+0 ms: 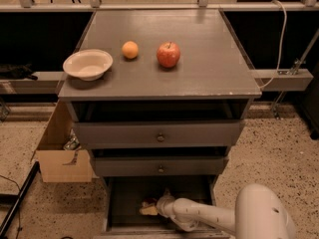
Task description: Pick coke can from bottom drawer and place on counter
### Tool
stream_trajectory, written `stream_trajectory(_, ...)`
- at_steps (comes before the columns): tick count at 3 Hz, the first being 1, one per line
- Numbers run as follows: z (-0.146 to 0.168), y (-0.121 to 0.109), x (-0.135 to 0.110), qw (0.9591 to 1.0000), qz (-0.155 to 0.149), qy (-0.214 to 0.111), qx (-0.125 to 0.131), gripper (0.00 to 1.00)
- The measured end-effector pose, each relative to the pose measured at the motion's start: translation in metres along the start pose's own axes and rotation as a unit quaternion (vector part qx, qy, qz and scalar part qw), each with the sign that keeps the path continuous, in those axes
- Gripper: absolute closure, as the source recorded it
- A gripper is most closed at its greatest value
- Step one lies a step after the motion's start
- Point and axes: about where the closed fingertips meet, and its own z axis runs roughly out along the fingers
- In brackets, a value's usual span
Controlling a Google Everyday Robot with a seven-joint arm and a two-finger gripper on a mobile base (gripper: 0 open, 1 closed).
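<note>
Far left of the claw and higher, a cardboard box [60, 156] stands on the floor beside the cabinet. High above the claw, the counter [209, 68] carries, left to right, a pale bowl [87, 63], an orange [130, 49] and a red apple [168, 54]. Directly above the claw, the upper drawer [199, 132] and middle drawer [199, 166] appear partly pulled out.

The claw [153, 207] sits low inside the bottom drawer [124, 203], on the white arm [204, 215] entering from its right. A small reddish shape against its left side is judged to be the coke can [147, 202], down on the drawer floor. Whether the claw is wide, narrow or clamped on the can cannot be told.

Risks: a straight lift would likely strike the overhanging middle drawer front, so the claw should draw outward first. A weak hold could drop the can, which might roll into the dark rear. On the counter, the fruit and bowl crowd the left, so the bare right side is safer.

Hidden: the can's lettering and orientation are unreadable. The drawer's rear is in shadow. The drawer front and the robot's body are cut off by the lower edge.
</note>
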Motion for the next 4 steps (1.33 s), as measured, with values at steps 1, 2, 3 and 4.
stream_trajectory(1,-0.0028,0.0005,0.0242,0.9998,0.01,0.017,0.001,0.0)
stream_trajectory(2,-0.003,0.0004,0.0259,0.9998,0.01,0.018,0.001,0.0)
stream_trajectory(3,-0.003,0.0004,0.0259,0.9998,0.01,0.018,0.001,0.18)
stream_trajectory(4,-0.003,0.0005,0.0259,0.9998,0.01,0.018,0.001,0.42)
